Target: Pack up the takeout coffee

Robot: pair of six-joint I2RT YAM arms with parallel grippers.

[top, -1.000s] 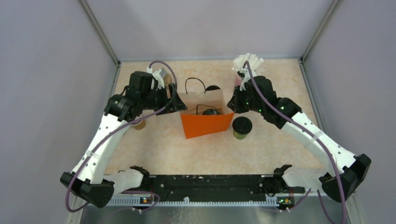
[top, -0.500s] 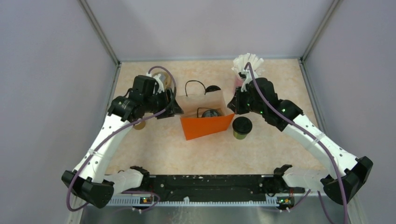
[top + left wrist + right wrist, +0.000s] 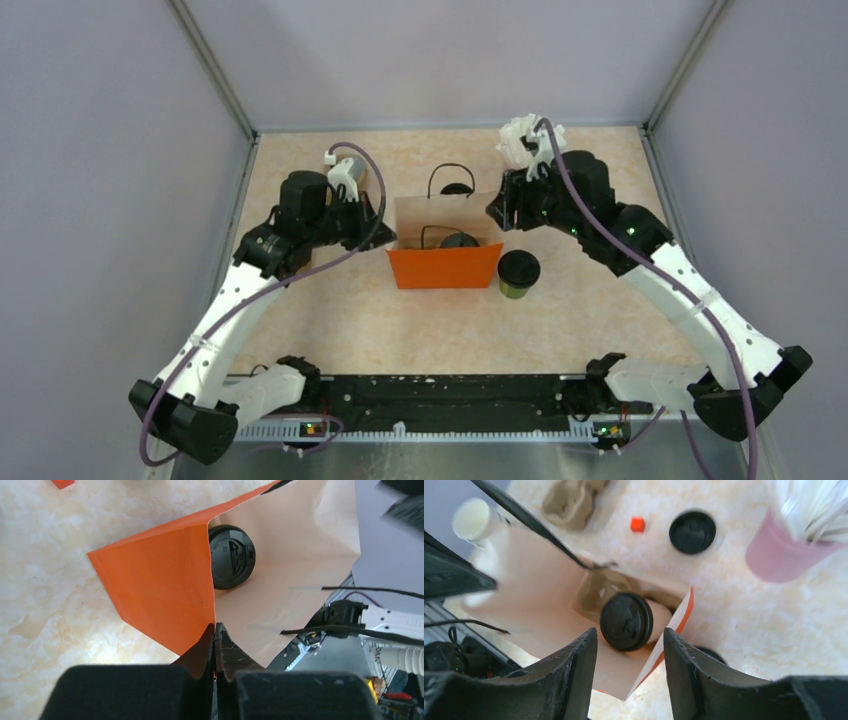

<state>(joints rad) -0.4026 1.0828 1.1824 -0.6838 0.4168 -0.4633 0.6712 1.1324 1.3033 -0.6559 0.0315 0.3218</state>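
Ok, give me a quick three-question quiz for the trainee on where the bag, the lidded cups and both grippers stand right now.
1. True or false: the left gripper is pinched shut on the rim of the orange paper bag.
2. The black-lidded paper cup below the open right gripper sits: A) in the pink cup of straws; B) inside the bag; C) clamped in the gripper.
3. In the top view, how many black-lidded cups stand on the marble-pattern table close against the bag's right side?
Key: 1 true; 2 B; 3 one, the lidded cup beside the bag.
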